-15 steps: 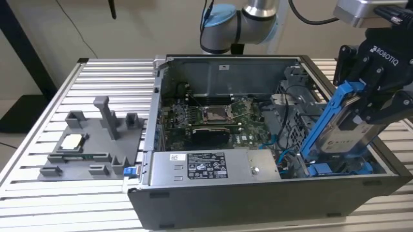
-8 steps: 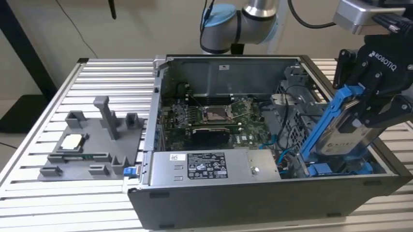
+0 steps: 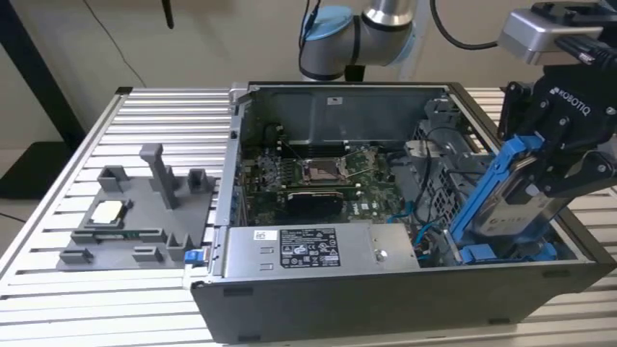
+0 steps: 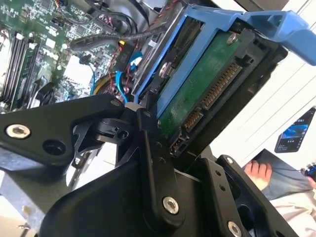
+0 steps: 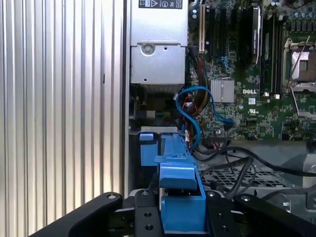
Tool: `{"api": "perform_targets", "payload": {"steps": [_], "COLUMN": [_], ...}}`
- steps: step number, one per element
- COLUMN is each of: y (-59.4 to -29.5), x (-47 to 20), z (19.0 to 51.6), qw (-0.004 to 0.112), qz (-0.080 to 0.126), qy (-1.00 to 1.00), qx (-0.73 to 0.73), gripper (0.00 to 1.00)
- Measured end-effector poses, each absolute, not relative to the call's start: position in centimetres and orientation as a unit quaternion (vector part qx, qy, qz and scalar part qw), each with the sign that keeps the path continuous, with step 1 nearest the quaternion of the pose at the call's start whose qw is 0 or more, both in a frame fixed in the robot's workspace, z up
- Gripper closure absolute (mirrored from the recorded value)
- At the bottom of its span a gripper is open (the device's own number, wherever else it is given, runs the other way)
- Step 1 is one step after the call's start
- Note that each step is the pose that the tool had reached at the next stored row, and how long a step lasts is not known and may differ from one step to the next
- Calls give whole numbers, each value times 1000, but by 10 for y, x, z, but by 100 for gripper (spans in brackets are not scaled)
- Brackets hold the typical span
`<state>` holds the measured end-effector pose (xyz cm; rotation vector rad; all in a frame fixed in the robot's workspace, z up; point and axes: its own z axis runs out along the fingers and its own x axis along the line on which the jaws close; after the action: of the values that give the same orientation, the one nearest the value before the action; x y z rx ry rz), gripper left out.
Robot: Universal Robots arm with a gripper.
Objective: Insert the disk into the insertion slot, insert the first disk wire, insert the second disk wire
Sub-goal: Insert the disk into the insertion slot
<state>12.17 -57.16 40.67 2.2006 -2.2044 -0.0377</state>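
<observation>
Exterior view: claw (image 3: 545,177) clamped on disk (image 3: 501,213), held tilted, lower end down in computer case (image 3: 386,303) at insertion slot (image 3: 453,188), exterior view's right. We judge insertion underway: square disk to slot walls, avoid blue cables (image 3: 421,235), lower slowly, no forcing.

White lettering runs along the black hand (image 3: 545,177), up near its wrist, as it clamps the disk (image 3: 521,206). The disk's pale label (image 3: 509,217) has print too small to make out. A black label (image 3: 306,248) on the power supply (image 3: 386,249), by the tabletop's (image 3: 97,303) edge nearest the exterior view, is crowded with tiny print and marks. In the first wrist view there's white lettering on the motherboard (image 5: 256,113), beside the heatsink (image 5: 221,91).
</observation>
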Motion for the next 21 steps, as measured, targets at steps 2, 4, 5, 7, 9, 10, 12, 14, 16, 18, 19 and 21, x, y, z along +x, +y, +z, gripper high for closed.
{"api": "perform_targets", "payload": {"steps": [2, 4, 5, 7, 9, 10, 12, 14, 16, 18, 19, 21], "y": [-572, -572, -572, -571, -570, -570, -569, -567, -566, -566, -566, -566], "x": [122, 122, 122, 122, 122, 122, 122, 122, 122, 122, 122, 122], "z": [403, 399, 398, 394, 390, 389, 386, 383, 381, 380, 380, 380], "qw": [13, 13, 13, 13, 13, 13, 13, 12, 10, 9, 9, 9], "qz": [-12, -12, -12, -12, -12, -12, -13, -14, -15, -16, -16, -17], "qy": [-708, -708, -708, -708, -708, -708, -708, -707, -707, -707, -707, -707], "qx": [706, 706, 706, 706, 706, 706, 706, 706, 706, 706, 706, 707], "gripper": [67, 67, 67, 67, 67, 67, 67, 67, 67, 67, 67, 67]}}
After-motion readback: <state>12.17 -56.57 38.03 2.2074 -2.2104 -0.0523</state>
